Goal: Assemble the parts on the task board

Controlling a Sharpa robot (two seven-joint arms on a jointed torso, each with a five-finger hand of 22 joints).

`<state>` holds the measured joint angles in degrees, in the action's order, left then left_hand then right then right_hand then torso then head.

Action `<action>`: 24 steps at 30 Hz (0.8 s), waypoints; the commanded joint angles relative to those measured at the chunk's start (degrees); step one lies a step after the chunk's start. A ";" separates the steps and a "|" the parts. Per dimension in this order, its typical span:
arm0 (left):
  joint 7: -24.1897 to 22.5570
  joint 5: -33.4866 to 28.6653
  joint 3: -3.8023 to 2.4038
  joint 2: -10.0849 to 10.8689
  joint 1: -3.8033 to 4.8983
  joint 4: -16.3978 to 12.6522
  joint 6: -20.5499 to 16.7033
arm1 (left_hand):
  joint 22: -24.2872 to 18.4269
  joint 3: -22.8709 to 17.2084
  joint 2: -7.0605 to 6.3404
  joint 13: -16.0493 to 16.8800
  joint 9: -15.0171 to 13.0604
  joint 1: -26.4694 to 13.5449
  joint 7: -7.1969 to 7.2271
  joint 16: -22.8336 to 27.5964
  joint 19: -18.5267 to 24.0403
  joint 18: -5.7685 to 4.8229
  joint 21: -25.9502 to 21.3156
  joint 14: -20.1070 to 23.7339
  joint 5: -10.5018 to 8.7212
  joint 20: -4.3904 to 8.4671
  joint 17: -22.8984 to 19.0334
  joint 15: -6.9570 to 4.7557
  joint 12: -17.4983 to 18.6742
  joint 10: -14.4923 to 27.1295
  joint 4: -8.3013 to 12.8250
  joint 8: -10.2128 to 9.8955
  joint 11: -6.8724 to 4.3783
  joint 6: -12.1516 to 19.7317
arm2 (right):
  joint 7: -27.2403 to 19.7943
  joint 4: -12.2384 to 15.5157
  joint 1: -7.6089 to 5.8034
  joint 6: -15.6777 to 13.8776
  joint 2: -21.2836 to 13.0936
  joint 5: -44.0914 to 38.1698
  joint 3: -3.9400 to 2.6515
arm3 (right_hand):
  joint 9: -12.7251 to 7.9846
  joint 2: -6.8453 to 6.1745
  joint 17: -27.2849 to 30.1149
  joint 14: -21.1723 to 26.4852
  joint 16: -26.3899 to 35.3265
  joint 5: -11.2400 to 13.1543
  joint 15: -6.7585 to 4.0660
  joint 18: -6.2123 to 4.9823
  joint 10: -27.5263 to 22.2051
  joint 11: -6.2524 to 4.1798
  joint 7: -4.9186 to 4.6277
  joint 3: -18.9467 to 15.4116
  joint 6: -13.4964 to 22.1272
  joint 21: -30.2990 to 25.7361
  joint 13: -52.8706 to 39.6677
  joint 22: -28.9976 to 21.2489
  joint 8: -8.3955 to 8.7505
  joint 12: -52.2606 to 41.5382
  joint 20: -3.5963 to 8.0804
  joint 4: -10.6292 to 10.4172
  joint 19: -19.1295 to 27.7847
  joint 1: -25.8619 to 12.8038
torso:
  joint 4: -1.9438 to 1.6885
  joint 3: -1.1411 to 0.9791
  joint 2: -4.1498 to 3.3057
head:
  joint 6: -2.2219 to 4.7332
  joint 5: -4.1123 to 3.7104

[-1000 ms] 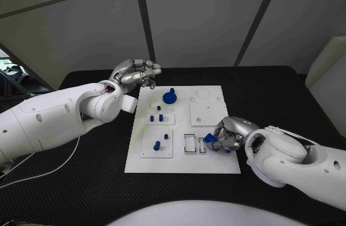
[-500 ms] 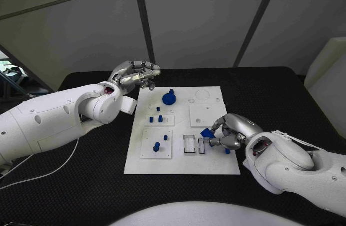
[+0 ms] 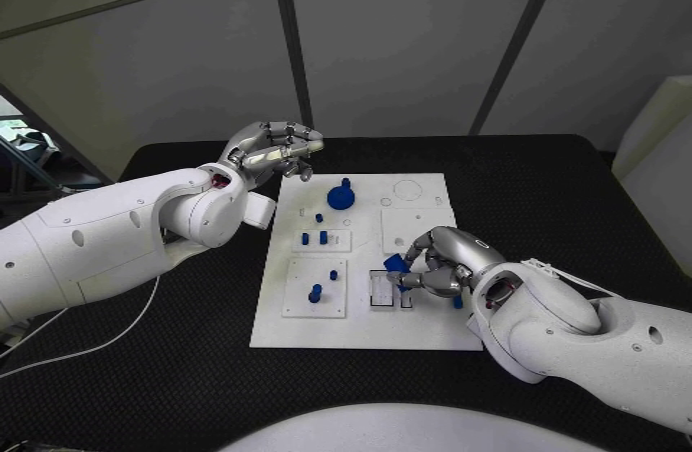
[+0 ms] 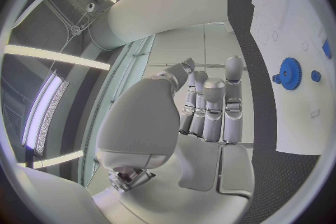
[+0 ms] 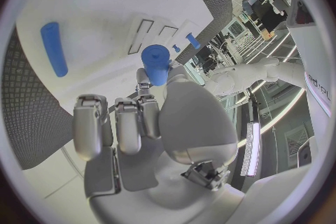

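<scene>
— What's standing behind the table [image 3: 577, 187]?

— Grey wall panels [image 3: 397, 52], with dark strips [image 3: 293, 47] running between them. A pale block [image 3: 661, 152] is sitting at the right edge.

— And the lighting?

— Long ceiling lights [image 4: 42, 53] are glowing overhead, and the table — black, finely textured — is lying under them.

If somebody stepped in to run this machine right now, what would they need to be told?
Right hand pinches a blue part above the task board, near its two small slots.
Left hand hangs over the board's far left corner, fingers curled, holding nothing.
Done: a blue gear and several blue pegs stand in the board.
Left: seat the held part; another blue part lies loose on the board.
</scene>
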<state>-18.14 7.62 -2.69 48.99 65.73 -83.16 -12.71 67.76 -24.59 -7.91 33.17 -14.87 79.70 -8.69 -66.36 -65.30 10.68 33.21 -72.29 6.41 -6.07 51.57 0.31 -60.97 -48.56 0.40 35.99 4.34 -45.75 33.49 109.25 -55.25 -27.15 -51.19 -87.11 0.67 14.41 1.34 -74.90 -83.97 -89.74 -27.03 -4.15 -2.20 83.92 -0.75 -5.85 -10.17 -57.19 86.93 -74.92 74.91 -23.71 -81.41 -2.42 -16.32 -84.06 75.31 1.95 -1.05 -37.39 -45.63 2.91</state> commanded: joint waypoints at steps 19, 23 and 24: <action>-0.09 -0.25 -0.04 0.07 0.09 -0.18 0.76 | 0.09 -0.20 0.21 -0.17 -0.11 -0.08 -0.07 -0.43 -0.08 -0.56 0.07 0.50 0.12 -0.17 -0.09 0.07 -0.43 0.36 -0.22 0.36 -0.04 0.48 | 3.86 -1.50 -0.07 6.41 3.01 1.60 -0.04 | 5.92 3.52 -14.53 -5.91 -0.03 5.66 -1.84 1.44 2.05 -2.02 4.79 -4.75 -6.65 1.04 -5.82 12.21 -3.00 1.30 1.78 -0.15 -4.10 -9.61 | 0.09 -0.07 0.03 | -0.33 0.49; -0.01 -0.25 -0.04 0.05 0.09 -0.17 0.82 | 0.09 -0.20 0.21 -0.17 -0.11 -0.08 -0.07 -0.43 -0.08 -0.56 0.07 0.50 0.12 -0.17 -0.09 0.07 -0.43 0.36 -0.22 0.36 -0.04 0.48 | 4.09 -1.57 -0.07 6.00 3.09 1.12 -0.04 | 6.76 4.02 -14.46 -5.89 0.00 11.98 -1.83 1.44 2.07 -2.06 4.73 -6.35 -6.51 1.04 -5.82 12.24 -3.10 1.56 1.83 -0.39 -4.10 -11.64 | 0.13 -0.05 0.03 | -0.31 0.50; 0.00 -0.25 -0.04 0.04 0.09 -0.17 0.83 | 0.09 -0.20 0.21 -0.17 -0.11 -0.08 -0.07 -0.43 -0.08 -0.56 0.07 0.50 0.12 -0.17 -0.09 0.07 -0.43 0.36 -0.22 0.36 -0.04 0.48 | 4.11 -1.60 -0.07 5.94 3.12 1.04 -0.04 | 6.92 4.08 -14.46 -5.89 0.00 12.54 -1.83 1.44 2.07 -2.06 4.73 -6.62 -6.48 1.04 -5.83 12.24 -3.12 1.60 1.83 -0.39 -4.10 -11.90 | 0.12 -0.05 0.05 | -0.30 0.52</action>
<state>-18.06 7.61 -2.69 49.06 65.73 -83.24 -12.58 67.76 -24.59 -7.91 33.06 -14.93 79.70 -8.70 -66.58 -65.30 10.69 33.21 -72.29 6.41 -6.07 51.58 0.31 -61.21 -48.56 0.40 35.99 4.34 -45.75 36.87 107.62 -55.25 -20.62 -48.13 -85.36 0.66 21.28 5.42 -74.94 -83.93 -89.74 -14.76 -5.97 -1.27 83.76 -2.78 -1.22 -16.74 -63.86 87.64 -75.02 74.91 -26.91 -80.01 -1.01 -16.67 -83.85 63.74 2.05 -1.12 -37.37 -45.94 3.40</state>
